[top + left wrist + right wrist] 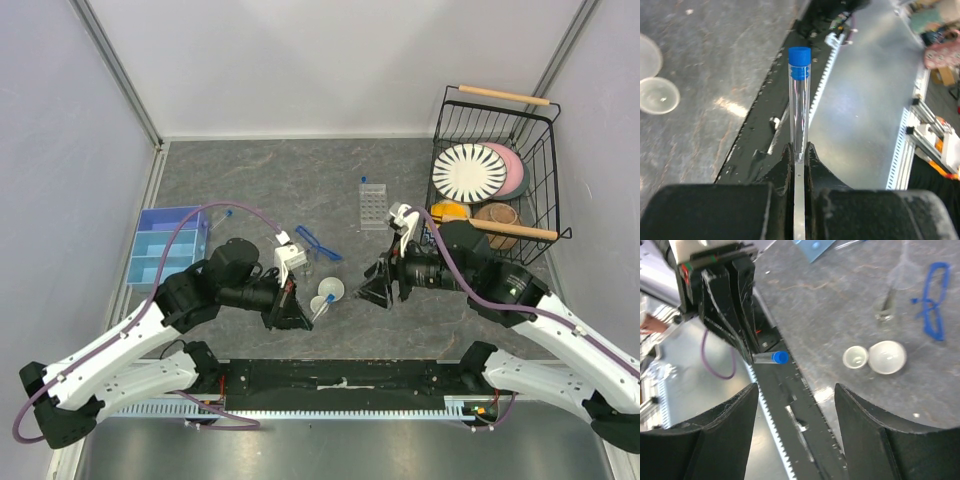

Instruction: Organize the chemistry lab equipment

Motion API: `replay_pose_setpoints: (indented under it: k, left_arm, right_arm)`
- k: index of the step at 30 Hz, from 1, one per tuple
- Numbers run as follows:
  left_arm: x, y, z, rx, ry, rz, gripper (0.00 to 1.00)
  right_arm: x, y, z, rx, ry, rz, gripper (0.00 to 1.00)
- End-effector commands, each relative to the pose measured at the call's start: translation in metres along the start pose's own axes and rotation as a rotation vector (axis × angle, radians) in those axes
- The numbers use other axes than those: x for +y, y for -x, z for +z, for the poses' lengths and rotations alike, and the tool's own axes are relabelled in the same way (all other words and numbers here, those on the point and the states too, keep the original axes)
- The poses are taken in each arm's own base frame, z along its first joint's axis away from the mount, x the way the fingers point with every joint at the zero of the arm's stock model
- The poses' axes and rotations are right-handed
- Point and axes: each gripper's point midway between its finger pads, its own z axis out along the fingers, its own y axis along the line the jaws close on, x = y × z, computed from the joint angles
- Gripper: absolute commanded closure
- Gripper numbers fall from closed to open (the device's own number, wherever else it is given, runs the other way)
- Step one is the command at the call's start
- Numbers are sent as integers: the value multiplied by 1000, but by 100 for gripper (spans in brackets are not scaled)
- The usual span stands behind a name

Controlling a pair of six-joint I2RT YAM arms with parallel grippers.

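My left arm [110, 365] and right arm [580, 335] wear white shells with black joints. A purple cable [245, 209] trails each. My left claw [799, 150] and right claw [796, 387] are scuffed, matte black wedges.

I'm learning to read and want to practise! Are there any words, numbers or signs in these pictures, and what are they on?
No words, numbers or signs can be read in any view.
blue-capped tube in the left gripper: no markings show.
tube rack: no label visible.
striped plate: a pattern, not writing.
clutter at the edge of the left wrist view: too blurred to read.
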Motion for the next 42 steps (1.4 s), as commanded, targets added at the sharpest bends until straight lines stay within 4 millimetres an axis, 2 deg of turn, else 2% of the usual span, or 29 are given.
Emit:
replay_pose_setpoints:
  k: [1,2,4,10,25,31,35,42]
  left_arm:
    - [-51,9,-14,-23,-273,161,98]
    - [-56,9,-16,-19,-308,169,98]
    - [-65,5,-18,-10,-368,183,98]
    - [-74,4,-21,-10,-442,224,98]
    - [-70,10,-11,-3,-438,221,98]
    - [-70,11,-11,-9,-431,222,98]
    - [-71,12,-13,-14,-433,228,98]
    - [-75,11,-17,-21,-447,235,98]
  right_arm:
    - [42,-1,-11,-20,225,52,30]
    - [46,-6,-11,-11,253,61,30]
    - [54,-3,-13,-36,301,67,30]
    - [68,-3,-13,-54,390,119,32]
    - [95,-7,-9,-52,507,157,38]
    - [99,-14,-4,-31,503,150,40]
    - [96,-23,1,-6,474,148,40]
    - [88,-27,6,-7,431,139,40]
